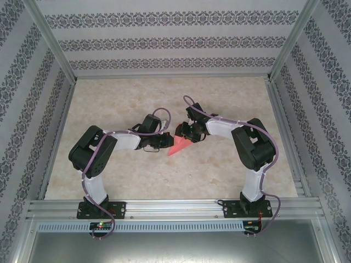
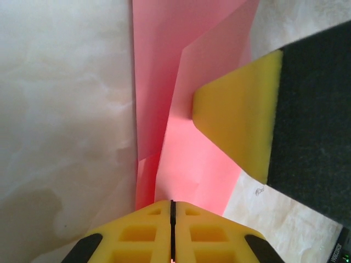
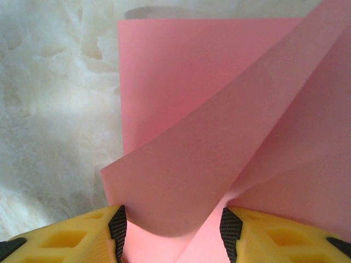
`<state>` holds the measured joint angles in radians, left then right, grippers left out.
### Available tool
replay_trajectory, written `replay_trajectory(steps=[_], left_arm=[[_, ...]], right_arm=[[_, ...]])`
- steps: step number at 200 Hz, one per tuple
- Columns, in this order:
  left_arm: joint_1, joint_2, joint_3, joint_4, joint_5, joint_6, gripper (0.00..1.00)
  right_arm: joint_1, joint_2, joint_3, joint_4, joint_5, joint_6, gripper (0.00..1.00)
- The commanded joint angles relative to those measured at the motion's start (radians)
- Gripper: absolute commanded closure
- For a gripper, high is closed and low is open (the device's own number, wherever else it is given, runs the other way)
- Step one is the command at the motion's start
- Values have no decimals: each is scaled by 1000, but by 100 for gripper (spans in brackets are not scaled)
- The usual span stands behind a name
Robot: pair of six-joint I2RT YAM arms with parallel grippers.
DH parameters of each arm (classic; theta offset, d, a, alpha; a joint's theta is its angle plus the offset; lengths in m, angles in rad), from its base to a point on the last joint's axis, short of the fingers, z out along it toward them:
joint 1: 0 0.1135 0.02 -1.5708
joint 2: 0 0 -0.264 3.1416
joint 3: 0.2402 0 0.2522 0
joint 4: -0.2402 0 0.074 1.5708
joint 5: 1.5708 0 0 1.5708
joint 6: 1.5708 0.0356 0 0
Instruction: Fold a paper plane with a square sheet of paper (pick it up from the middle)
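Centrally, the left gripper (image 2: 171, 205) is pinched tight on the square sheet of paper (image 1: 179, 146), partly folded at mid-table (image 1: 230, 98). The right gripper (image 3: 173, 222) has its jaws half apart, bracketing the curled fold.

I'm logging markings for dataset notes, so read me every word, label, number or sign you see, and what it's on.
Nothing here is readable.
Pale label on a dark part, lower right corner of the left wrist view: print too small to read.
Pink paper: no print on it.
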<state>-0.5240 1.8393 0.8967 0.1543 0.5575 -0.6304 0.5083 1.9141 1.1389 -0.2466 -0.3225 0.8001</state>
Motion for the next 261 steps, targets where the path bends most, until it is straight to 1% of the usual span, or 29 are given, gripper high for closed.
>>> replay_trajectory(steps=[1,56,81,98,160,183,233,261], left_arm=[[-11,11,22,-36,-32,2,90],[-12,11,19,-48,-32,3,91],[-12,2,15,-49,-31,5,91],[-11,-10,13,-44,-31,5,91],[-11,-71,-15,51,-13,-22,85],[-11,-62,-21,97,5,-39,84],[-17,-22,10,70,19,-28,84],[-16,-1,20,53,17,-21,85]], right_arm=[[-2,64,-48,-87,67,-30,47],[-5,74,-45,-83,66,-30,51],[-5,85,-35,-110,82,-30,52],[-4,98,-24,-139,98,-31,55],[-1,115,-19,-168,129,-23,58],[1,120,-19,-168,132,-19,59],[3,125,-20,-170,138,-7,60],[2,120,-25,-169,145,-2,63]])
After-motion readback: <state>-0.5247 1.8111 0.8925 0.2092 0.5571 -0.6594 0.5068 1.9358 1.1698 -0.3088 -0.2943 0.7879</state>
